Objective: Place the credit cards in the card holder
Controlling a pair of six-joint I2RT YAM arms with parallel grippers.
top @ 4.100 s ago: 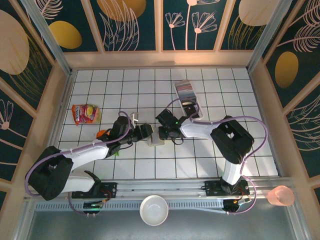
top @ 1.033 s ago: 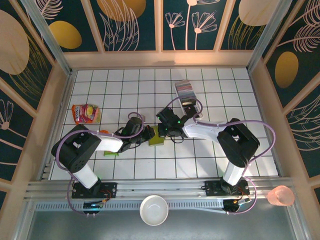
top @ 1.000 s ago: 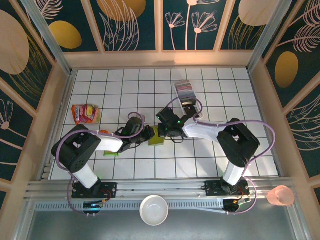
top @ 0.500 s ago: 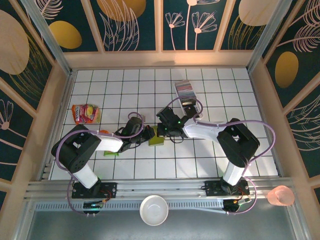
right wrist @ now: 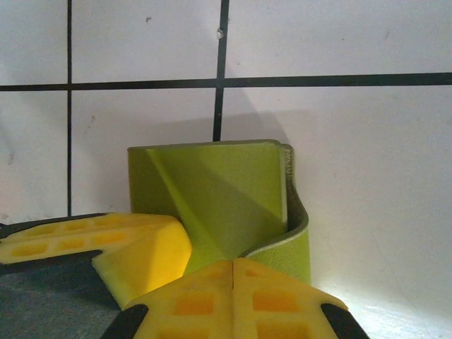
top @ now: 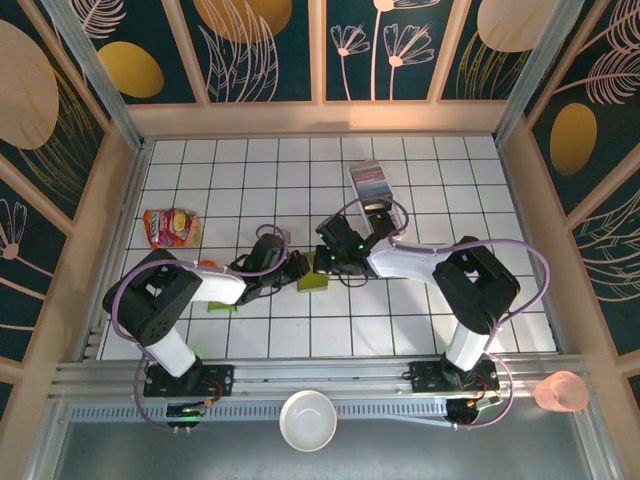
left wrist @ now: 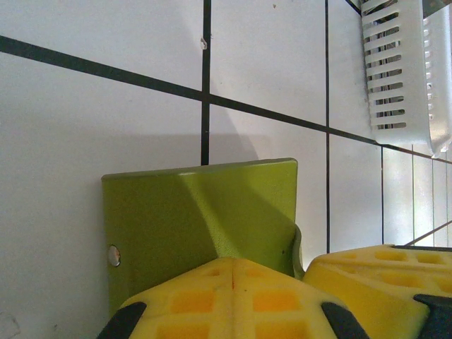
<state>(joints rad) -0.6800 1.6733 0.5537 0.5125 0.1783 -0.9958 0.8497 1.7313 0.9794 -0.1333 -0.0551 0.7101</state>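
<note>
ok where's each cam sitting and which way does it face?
Top external: above, behind the bases, looking down at the table; both arms, left claw, right claw.
Left wrist: on left arm, facing down past its shut fingers.
Right wrist: likewise, its own fingers.
Shared: all see the card holder; each wrist sees the other claw.

White tiled table: snack packet left, card holder centre, tray behind, seemingly white plastic.
</note>
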